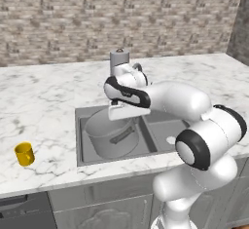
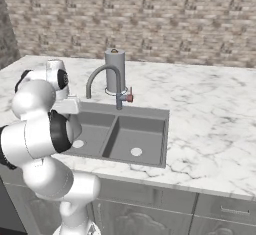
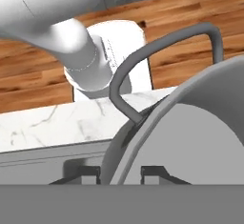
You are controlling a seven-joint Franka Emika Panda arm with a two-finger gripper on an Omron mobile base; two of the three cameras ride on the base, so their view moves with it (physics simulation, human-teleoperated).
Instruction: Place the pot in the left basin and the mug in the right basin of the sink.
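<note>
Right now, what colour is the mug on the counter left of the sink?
Bright yellow; the mug shows best in the left base view.

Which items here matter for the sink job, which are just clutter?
Job:
- pot, held by the hand at its rim
- left basin
- mug, on the counter
- right basin

Clutter:
- faucet
- paper-towel roll

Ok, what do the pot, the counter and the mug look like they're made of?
The pot looks like brushed grey metal: dull, even sheen and a thin rim. The counter seems to be polished white marble, going by its grey veining, though it could be an imitation. The mug is glossy yellow, perhaps ceramic or plastic.
</note>
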